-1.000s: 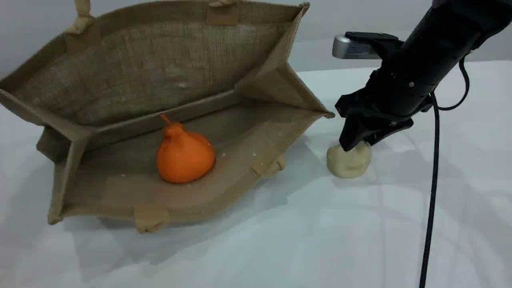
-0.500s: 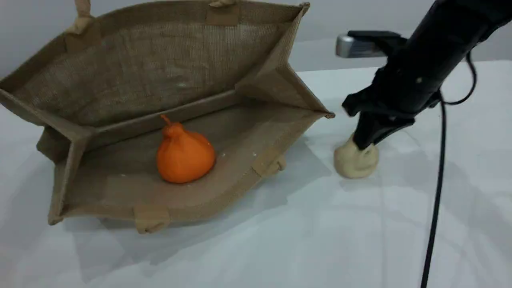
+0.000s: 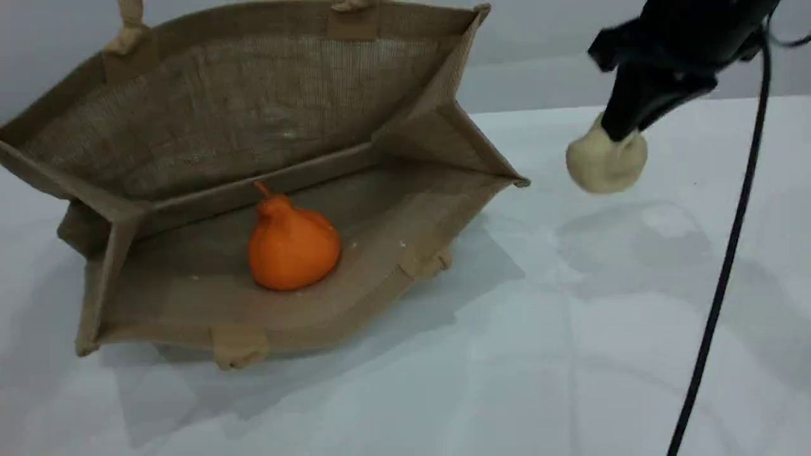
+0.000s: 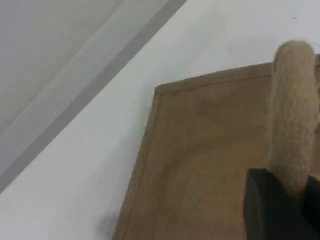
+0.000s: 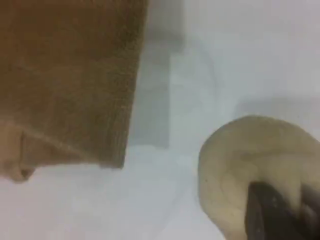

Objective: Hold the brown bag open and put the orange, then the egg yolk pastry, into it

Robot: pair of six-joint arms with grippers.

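The brown bag (image 3: 209, 120) lies with its mouth gaping toward the camera, its upper side held up. Inside it, on the lower panel, sits the orange (image 3: 291, 247). In the left wrist view my left gripper (image 4: 287, 200) is shut on a padded handle (image 4: 292, 110) of the brown bag (image 4: 200, 150); that arm is outside the scene view. At upper right my right gripper (image 3: 624, 130) is shut on the top of the egg yolk pastry (image 3: 606, 163), which hangs above the table, right of the bag. The right wrist view shows the egg yolk pastry (image 5: 250, 160) pinched and the bag's edge (image 5: 65, 75).
A black cable (image 3: 722, 272) hangs from the right arm down across the right side of the white table (image 3: 507, 380). The bag's lower handle ends (image 3: 237, 347) stick out at its front edge. A grey wall (image 3: 538, 38) stands behind.
My right gripper closed on the pastry on the table, then lifted it up and slightly right. The bag and orange have not moved.
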